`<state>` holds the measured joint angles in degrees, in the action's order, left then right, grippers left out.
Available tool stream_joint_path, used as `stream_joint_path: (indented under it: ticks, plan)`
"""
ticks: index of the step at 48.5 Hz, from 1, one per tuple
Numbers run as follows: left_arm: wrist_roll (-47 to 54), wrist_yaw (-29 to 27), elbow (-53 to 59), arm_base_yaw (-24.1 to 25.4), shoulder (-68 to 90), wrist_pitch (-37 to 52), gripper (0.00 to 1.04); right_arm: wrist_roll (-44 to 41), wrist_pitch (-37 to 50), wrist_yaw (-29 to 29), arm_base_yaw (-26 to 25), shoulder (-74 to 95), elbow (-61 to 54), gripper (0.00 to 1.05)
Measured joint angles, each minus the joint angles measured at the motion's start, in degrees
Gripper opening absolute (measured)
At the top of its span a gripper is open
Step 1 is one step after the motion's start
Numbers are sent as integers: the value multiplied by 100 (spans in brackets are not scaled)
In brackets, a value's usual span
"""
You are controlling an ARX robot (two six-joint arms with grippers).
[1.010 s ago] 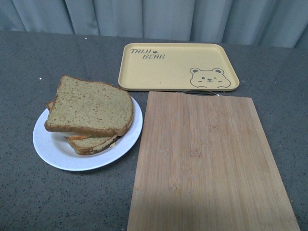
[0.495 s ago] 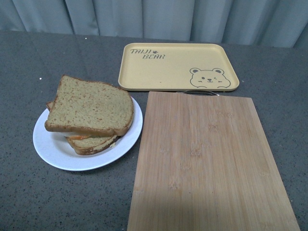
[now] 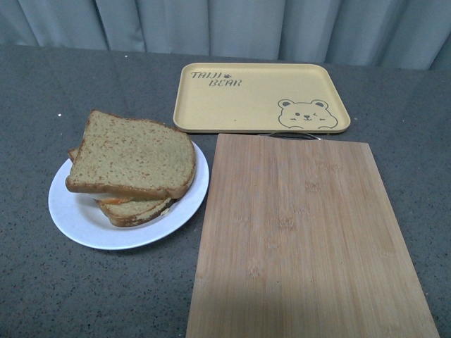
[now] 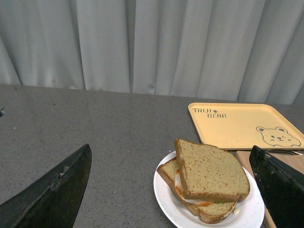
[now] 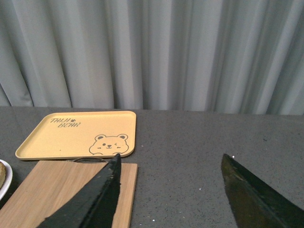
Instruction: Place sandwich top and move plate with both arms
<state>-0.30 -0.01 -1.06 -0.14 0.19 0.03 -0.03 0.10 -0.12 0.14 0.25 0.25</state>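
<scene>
Jaws of the left tool stand wide apart with nothing between them, and those of the right tool are spread and empty too. Nearest the robot on the grey tabletop lies a bare bamboo cutting board, on the right-hand side. Just beside its left edge, touching or not I cannot tell, sits the plate. The sandwich top rests on the stack there, skewed over the lower slices and hiding the plate's far rim, so placing looks done and the two-armed carry remains. That move turns on one fact: the plate lies on the robot's left, ahead of the left tool, while the right tool faces bare tabletop right of the board and the yellow tray beyond it. I judge the left arm nearer and the right one obliged to reach across the board. Being round, the plate offers no long axis to favour. The left wrist view shows white and orange filling between the slices; the front view shows no arm at all. Farthest back hangs a pale curtain.
</scene>
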Motion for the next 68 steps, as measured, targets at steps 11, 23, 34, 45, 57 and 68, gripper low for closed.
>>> stream_joint_path:
  ticks: [11,23,34,45,57,68]
  plan:
    - [0,0,0,-2,0,0,98,4,0,0,0,0,2,97]
    - [-490,125,-278,59,809,-533,98,2,0,0,0,0,0,95]
    - [-2155,476,-892,-83,4153,901,98,2,0,0,0,0,0,95]
    - [-3731,1165,-1506,-94,6824,1307,98,2,0,2,0,0,0,95]
    - [-4511,986,-1836,-435,8290,1779,98,2,0,2,0,0,0,95]
    - [-4909,772,-2024,-717,9525,2446,98,2,0,0,0,0,0,95]
